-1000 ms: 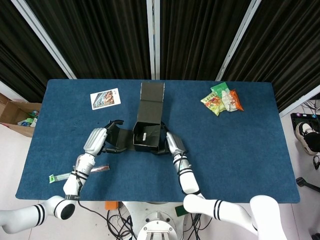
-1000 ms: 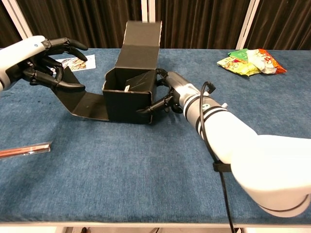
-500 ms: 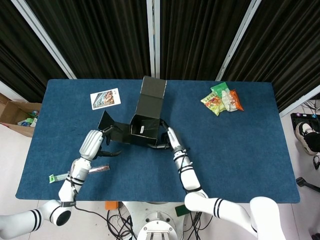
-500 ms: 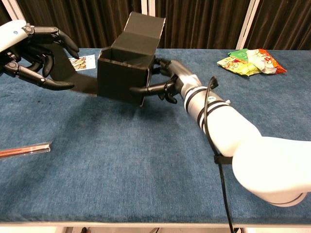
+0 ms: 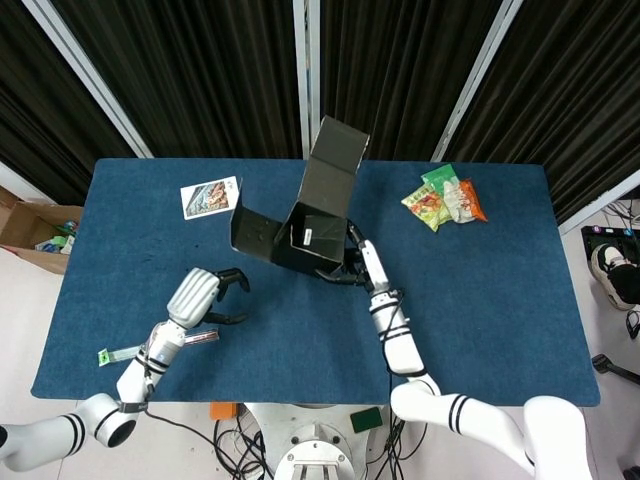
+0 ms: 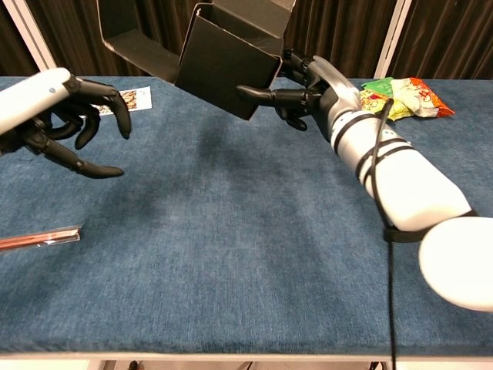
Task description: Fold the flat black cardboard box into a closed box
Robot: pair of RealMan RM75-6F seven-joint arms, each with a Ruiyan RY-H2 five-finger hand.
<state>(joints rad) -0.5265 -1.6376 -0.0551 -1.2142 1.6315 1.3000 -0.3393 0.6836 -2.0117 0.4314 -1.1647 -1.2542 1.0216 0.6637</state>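
- Leftmost, at the table's near left edge, lies a thin packaged strip [image 6: 37, 237], untouched and well apart from the work.
- Next along, the left hand [image 6: 73, 123] hovers low over the blue table [image 5: 480, 300], fingers curled but spread apart, holding nothing.
- Behind it, near the far left of the table, lies a printed card [image 5: 211, 196].
- Around the middle, the black cardboard box [image 5: 300, 225] is lifted clear of the table, tilted, its open mouth facing up and toward the right; one long flap [image 5: 336, 165] rises from its far side and a side flap [image 6: 131, 38] juts out leftward.
- Just right of it, the right hand [image 6: 304, 85] holds the box at its right wall, one finger laid along the near face and the others wrapped behind; how firm that hold is I cannot tell.
- The relation that counts: the box sits up and to the right of the empty left hand, with the loose side flap reaching toward that hand. By my judgement the left hand is the one free to press flaps shut, and it would have to rise and move right to meet them.
- Furthest right, a heap of snack packets [image 5: 444, 199] rests near the table's far edge, out of the way.
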